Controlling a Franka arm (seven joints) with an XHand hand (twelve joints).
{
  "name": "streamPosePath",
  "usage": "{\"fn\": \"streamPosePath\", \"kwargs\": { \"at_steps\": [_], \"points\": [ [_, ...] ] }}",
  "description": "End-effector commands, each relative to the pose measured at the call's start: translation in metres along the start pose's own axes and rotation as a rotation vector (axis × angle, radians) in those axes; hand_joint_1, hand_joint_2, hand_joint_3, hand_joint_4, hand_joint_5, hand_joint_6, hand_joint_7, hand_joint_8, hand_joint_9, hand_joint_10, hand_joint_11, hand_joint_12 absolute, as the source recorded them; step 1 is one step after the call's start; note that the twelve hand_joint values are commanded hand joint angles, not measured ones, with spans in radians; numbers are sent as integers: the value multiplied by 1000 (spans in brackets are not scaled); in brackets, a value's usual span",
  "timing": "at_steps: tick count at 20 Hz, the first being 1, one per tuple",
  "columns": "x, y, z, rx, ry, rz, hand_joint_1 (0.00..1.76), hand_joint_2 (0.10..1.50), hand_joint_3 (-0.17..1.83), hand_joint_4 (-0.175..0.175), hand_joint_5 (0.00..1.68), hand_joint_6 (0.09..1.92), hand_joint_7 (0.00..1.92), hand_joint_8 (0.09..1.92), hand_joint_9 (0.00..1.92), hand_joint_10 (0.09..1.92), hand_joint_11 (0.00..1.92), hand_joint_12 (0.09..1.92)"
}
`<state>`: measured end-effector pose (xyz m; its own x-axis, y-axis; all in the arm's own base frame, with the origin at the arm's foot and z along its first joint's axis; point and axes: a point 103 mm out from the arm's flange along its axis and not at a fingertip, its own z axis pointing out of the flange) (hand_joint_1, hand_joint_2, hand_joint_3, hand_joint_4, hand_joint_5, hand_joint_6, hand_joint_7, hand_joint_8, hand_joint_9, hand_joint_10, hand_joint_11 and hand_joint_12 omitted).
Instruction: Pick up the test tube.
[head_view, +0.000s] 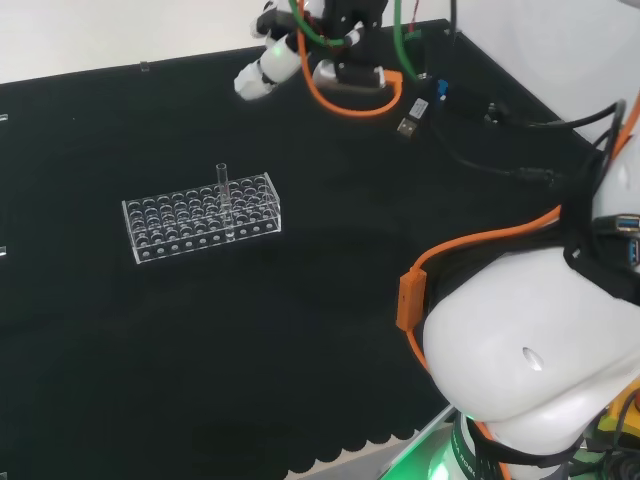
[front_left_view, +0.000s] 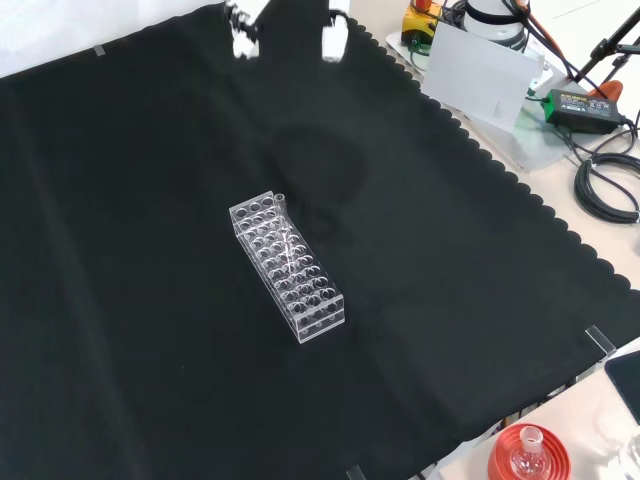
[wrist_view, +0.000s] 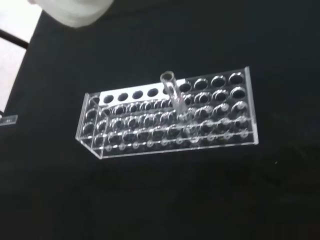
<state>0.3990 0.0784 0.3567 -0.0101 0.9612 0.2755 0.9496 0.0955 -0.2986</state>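
- A clear test tube (head_view: 223, 185) stands upright in a clear rack (head_view: 200, 218) lying on the black-clothed bench (head_view: 300, 340), its open mouth above the rack's top
- The hand (head_view: 268, 68) hangs high at the bench's far edge in the head view, well apart from the rack; whether its fingers are straight or curled I cannot tell
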Motion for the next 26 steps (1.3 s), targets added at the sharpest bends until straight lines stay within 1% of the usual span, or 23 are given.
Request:
{"fn": "streamPosePath", "kwargs": {
  "at_steps": [1,6,11,16,22,26],
  "points": [
    [21,26,38,35,11,-7,807,779,363,-31,285,87,227,812,155,935,0,1457],
    [23,41,65,52,34,3,821,780,374,-34,294,87,242,820,166,939,0,1456],
    [22,56,94,77,43,8,829,778,383,-36,302,87,252,823,175,940,0,1458],
    [22,67,111,77,65,7,838,776,391,-38,310,90,261,826,183,941,0,1461],
    [19,80,135,94,71,3,853,772,406,-40,326,100,282,830,202,941,0,1465],
    [19,91,147,100,56,-14,867,759,434,-41,347,120,302,824,219,932,0,1475]
  ]
}}
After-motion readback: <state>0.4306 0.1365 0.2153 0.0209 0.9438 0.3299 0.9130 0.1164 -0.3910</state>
